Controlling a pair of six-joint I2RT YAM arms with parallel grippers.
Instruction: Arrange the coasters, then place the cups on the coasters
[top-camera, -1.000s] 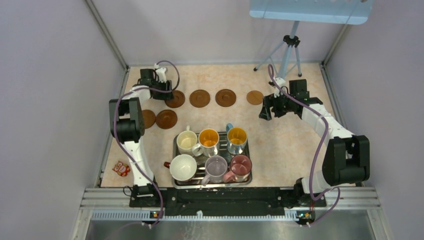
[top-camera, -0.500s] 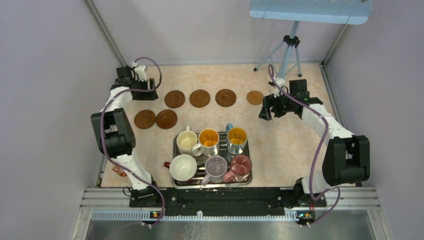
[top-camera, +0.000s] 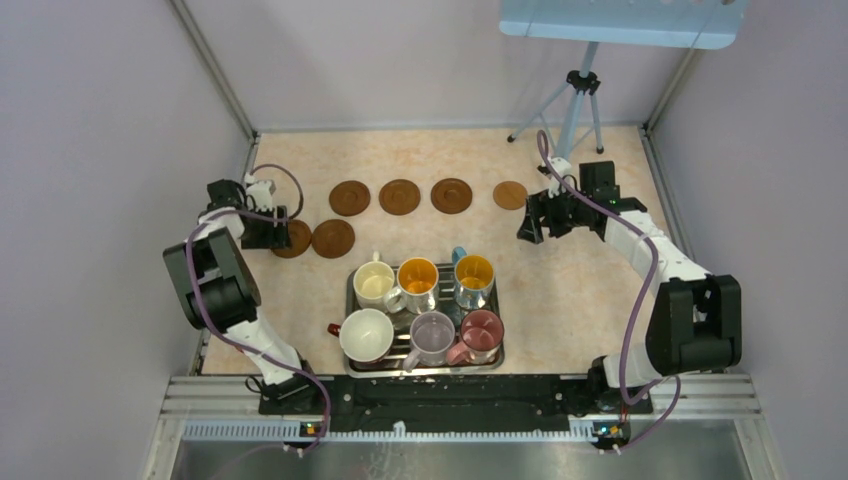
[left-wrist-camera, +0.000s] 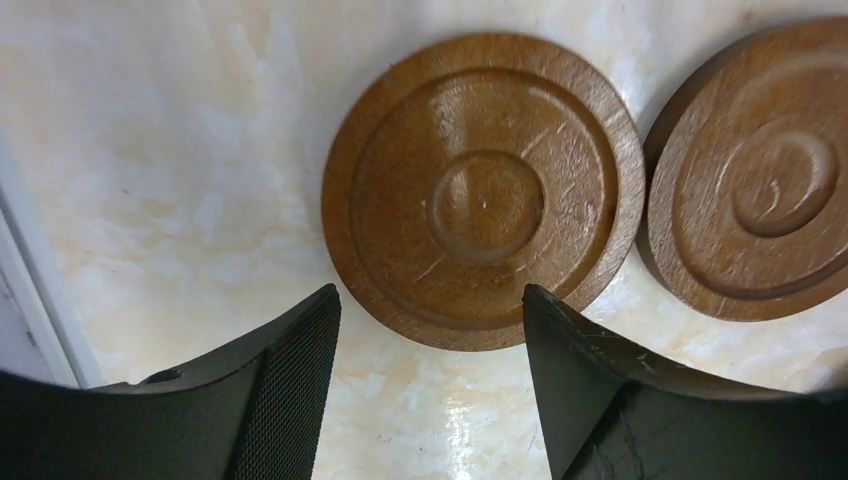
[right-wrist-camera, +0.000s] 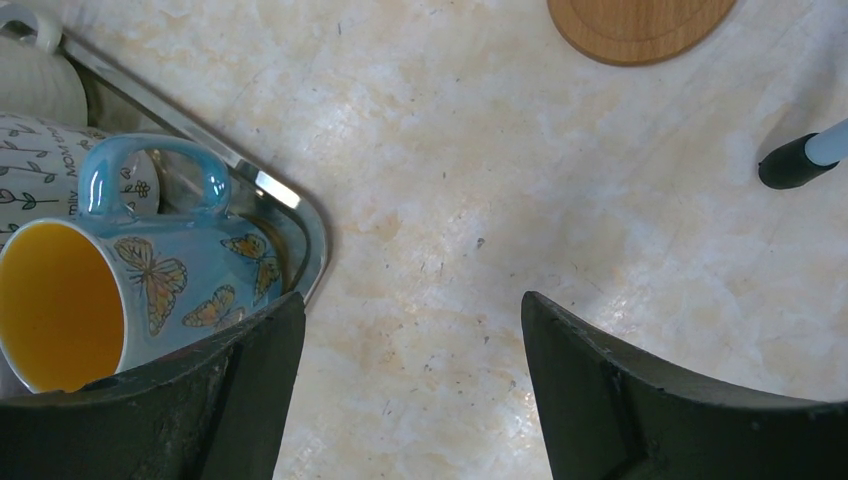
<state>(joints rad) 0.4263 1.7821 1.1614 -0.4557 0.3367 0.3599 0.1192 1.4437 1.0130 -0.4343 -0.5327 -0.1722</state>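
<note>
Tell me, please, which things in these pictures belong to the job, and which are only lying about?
Belong to the job:
- five dark brown coasters
- one tan coaster
- six cups

Only lying about:
- silver tray, which holds all the cups
- tripod
- small orange packet
</note>
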